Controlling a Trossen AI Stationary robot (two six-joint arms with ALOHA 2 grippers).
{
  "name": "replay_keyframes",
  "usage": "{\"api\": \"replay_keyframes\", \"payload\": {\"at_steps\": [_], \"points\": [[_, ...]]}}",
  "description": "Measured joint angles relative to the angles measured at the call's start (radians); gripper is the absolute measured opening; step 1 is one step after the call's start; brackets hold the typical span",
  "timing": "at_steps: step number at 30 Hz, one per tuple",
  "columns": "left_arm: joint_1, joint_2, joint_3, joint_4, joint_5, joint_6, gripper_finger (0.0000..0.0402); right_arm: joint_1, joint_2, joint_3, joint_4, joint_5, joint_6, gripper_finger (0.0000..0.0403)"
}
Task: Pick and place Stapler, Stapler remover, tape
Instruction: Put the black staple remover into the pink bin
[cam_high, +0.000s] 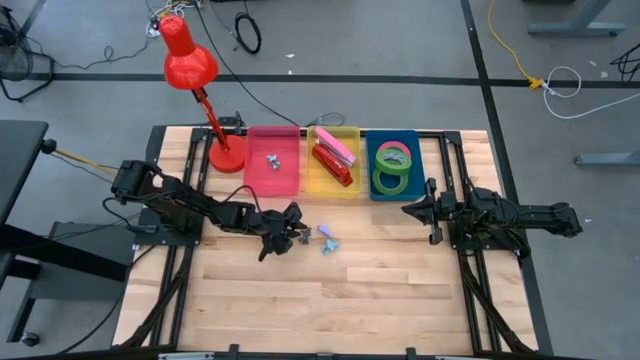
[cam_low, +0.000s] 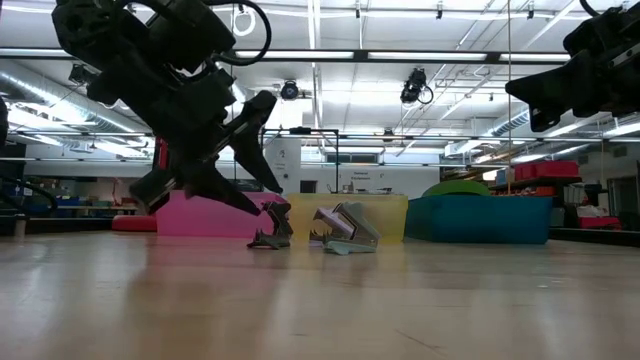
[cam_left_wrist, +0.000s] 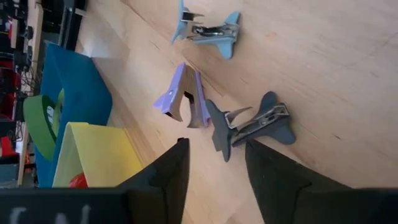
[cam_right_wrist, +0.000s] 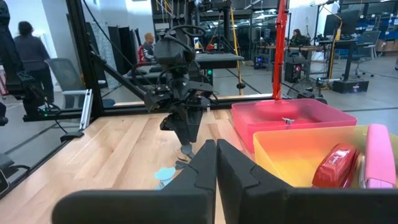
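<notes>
- Nearest the left wrist camera is the left end effector (cam_left_wrist: 214, 165), fingers spread, with the dark staple remover (cam_left_wrist: 249, 124) lying on the counter (cam_high: 330, 290) just past the fingertips. Looks lined up to grab it, not touching yet as far as I can tell.
- Two more loose ones lie right beside it: a purple staple remover (cam_left_wrist: 183, 99) and a light blue staple remover (cam_left_wrist: 208, 28).
- The bins are sorted by type, which explains the layout: the pink bin (cam_high: 258, 178) already has one remover, the yellow bin (cam_high: 322, 186) holds the red stapler (cam_high: 331, 164) and the pink stapler (cam_high: 339, 146), and the blue bin (cam_high: 412, 140) has the tape rings (cam_high: 394, 168).
- So my guess is this one goes in the pink bin next.
- The right end effector (cam_high: 432, 211) waits near the blue bin, fingers pressed together.
</notes>
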Motion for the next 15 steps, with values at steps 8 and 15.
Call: {"api": "replay_keyframes", "payload": {"at_steps": [8,15], "points": [[0.0,0.0,0.0,0.0,0.0,0.0,0.0086,0.0,0.0,0.0,0.0,0.0,0.0,0.0016],[0.0,0.0,0.0,0.0,0.001,0.0,0.005,0.0,0.0,0.0,0.0,0.0,0.0,0.0016]]}}
